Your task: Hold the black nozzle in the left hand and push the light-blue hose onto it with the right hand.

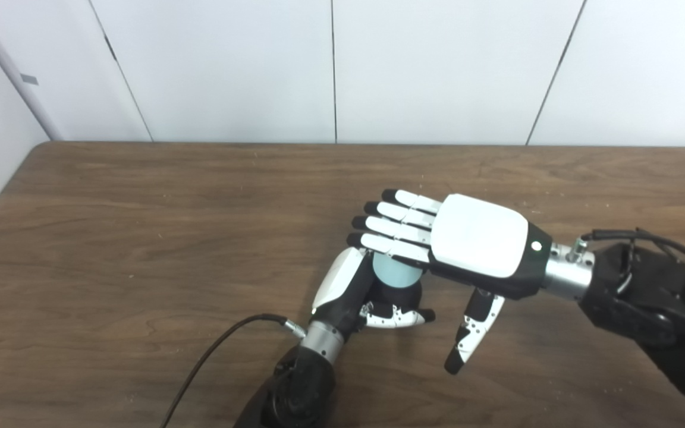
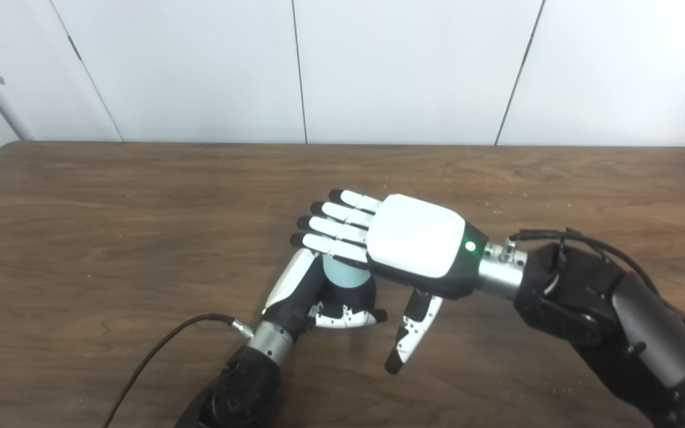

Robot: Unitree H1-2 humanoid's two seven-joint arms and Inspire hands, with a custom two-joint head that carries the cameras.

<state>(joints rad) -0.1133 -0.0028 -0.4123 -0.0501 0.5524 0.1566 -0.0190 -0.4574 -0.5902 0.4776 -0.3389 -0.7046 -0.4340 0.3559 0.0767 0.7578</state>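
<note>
A brown wooden table (image 1: 110, 238) fills the lower two thirds of the frame, with white wall panels (image 1: 330, 65) across the top. The right arm (image 1: 651, 303) enters from the lower right and reaches toward the centre, ending in the right hand (image 1: 437, 238), which lies flat, back upward, its fingers (image 1: 390, 229) stretched straight and slightly apart toward the left and its thumb (image 1: 473, 333) hanging down clear of everything; it grips nothing, though the fingers rest on or just above the top of the hose. The left arm (image 1: 295, 386) comes up from the bottom edge just left of centre, a black cable (image 1: 211, 351) trailing from its wrist toward the lower left. The left hand (image 1: 357, 291) is curled around a dark object, its thumb (image 1: 399, 317) wrapped across the front. The light-blue hose (image 1: 396, 273) shows as a short pale cylinder rising out of that hand, directly under the right fingers. The black nozzle (image 1: 399, 294) is only a dark band below the hose, mostly hidden within the left hand, so its shape cannot be made out. As a judgement, the task looks nearly done: the hose appears to sit on the nozzle already, and the flat right hand seems placed to press it down. How far the hose is seated cannot be told; what may be left is a final push and letting go.
</note>
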